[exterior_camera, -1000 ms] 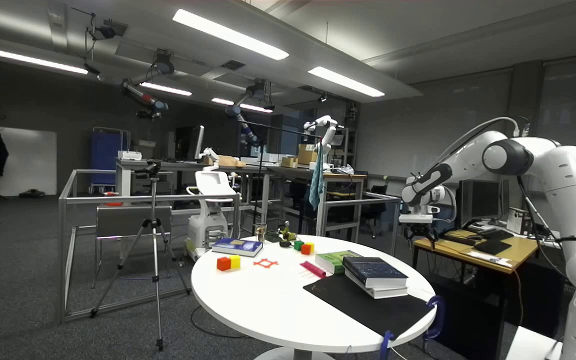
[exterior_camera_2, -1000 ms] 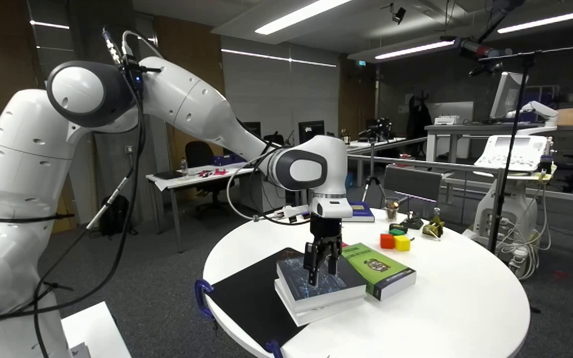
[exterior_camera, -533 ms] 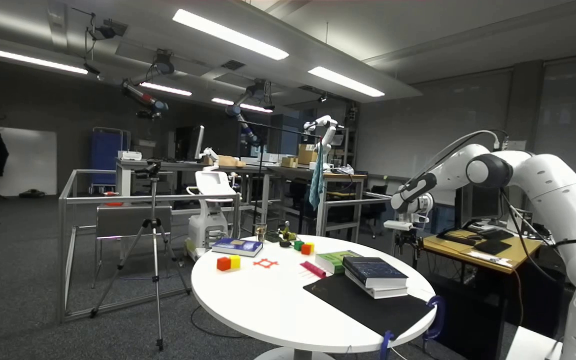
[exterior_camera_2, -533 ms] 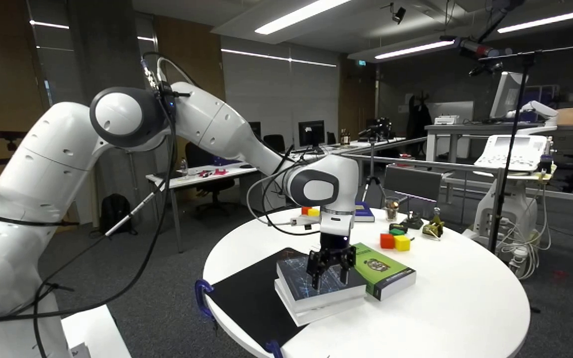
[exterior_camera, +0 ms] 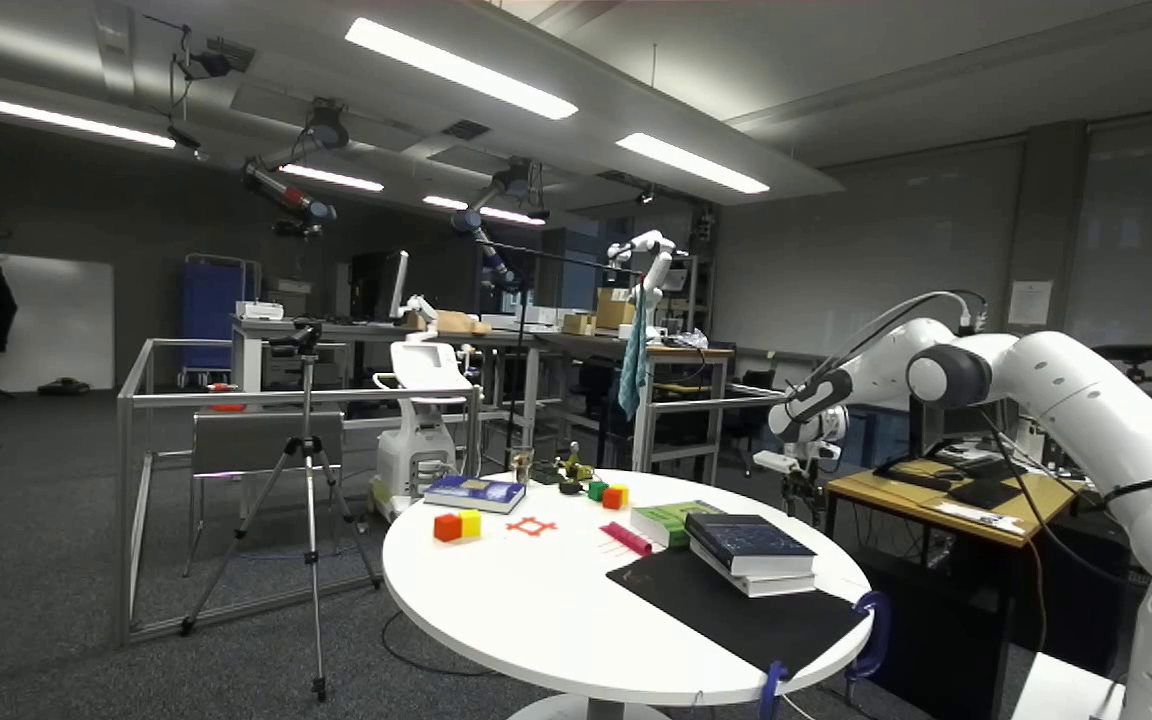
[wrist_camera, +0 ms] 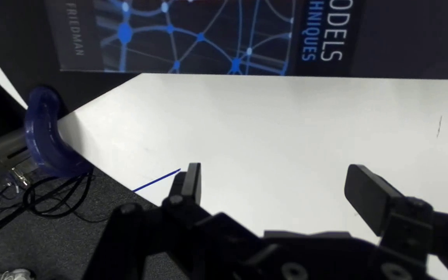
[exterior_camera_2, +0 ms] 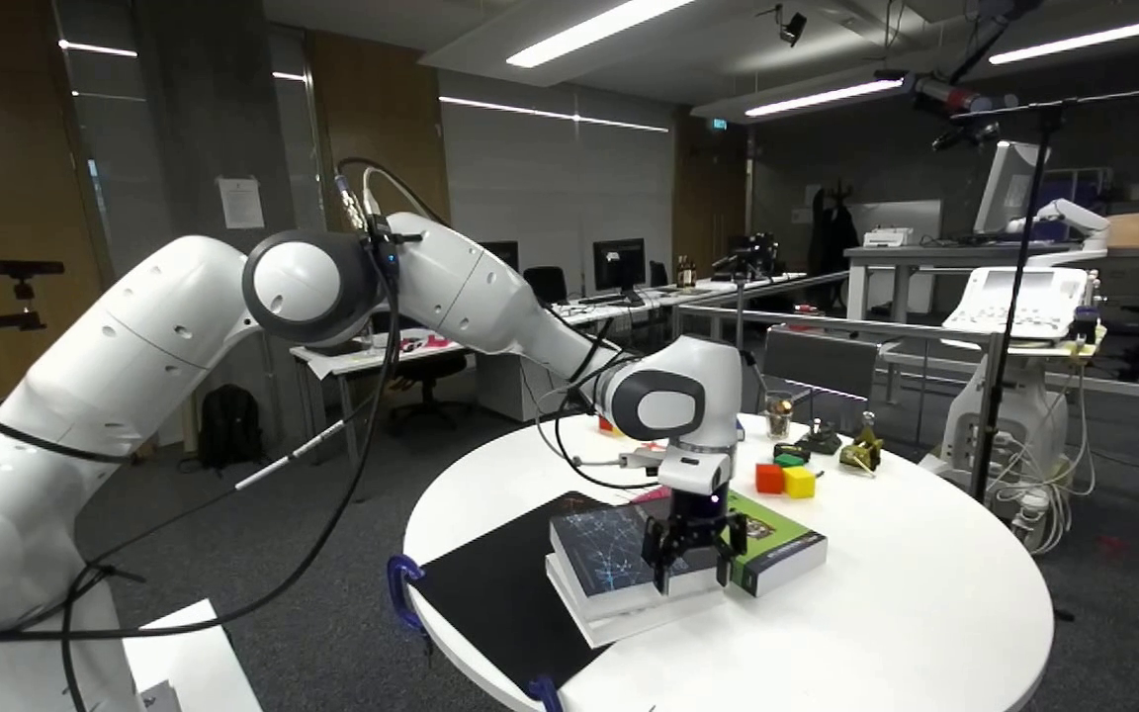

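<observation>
My gripper [wrist_camera: 273, 175] is open and empty, its two fingers wide apart. In the wrist view white table surface [wrist_camera: 247, 128] shows between and beyond them. The gripper also shows in both exterior views [exterior_camera_2: 694, 578] [exterior_camera: 801, 500], pointing down. Nearest is a thick dark blue book [exterior_camera_2: 604, 554] with a network pattern, lying on a white-edged book [exterior_camera_2: 594, 625]. In the wrist view the dark book [wrist_camera: 208, 42] lies ahead of the fingertips, apart from them. A green book [exterior_camera_2: 782, 544] lies beside the stack, partly behind the gripper in that exterior view.
A black mat [exterior_camera_2: 500, 578] lies under the stack, held by blue clamps [exterior_camera_2: 401, 591] at the table edge. Red and yellow cubes [exterior_camera: 448, 527], a blue book [exterior_camera: 474, 493], a pink piece [exterior_camera: 626, 538], a red frame [exterior_camera: 532, 526] and a glass [exterior_camera_2: 778, 415] also stand or lie there.
The arm has lowered and reached outward. The gripper has moved from over the dark book towards its edge and down, and has turned somewhat. The books have not moved.
</observation>
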Motion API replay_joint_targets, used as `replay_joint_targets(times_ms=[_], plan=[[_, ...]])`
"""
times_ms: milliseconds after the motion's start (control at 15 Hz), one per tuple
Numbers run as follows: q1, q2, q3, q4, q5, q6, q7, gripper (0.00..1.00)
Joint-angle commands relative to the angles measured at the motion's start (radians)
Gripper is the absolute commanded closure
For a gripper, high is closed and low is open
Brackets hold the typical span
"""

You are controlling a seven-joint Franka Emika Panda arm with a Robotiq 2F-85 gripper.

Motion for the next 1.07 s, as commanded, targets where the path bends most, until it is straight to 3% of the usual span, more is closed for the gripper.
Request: replay_joint_targets(times_ms=[0,467,1000], plan=[[-0.036,0.089,0.011,0.139,0.023,-0.029,0.049,0.00],[-0.074,0.200,0.023,0.301,0.020,-0.077,0.075,0.00],[-0.077,0.285,0.032,0.409,0.012,-0.093,0.085,0.00]])
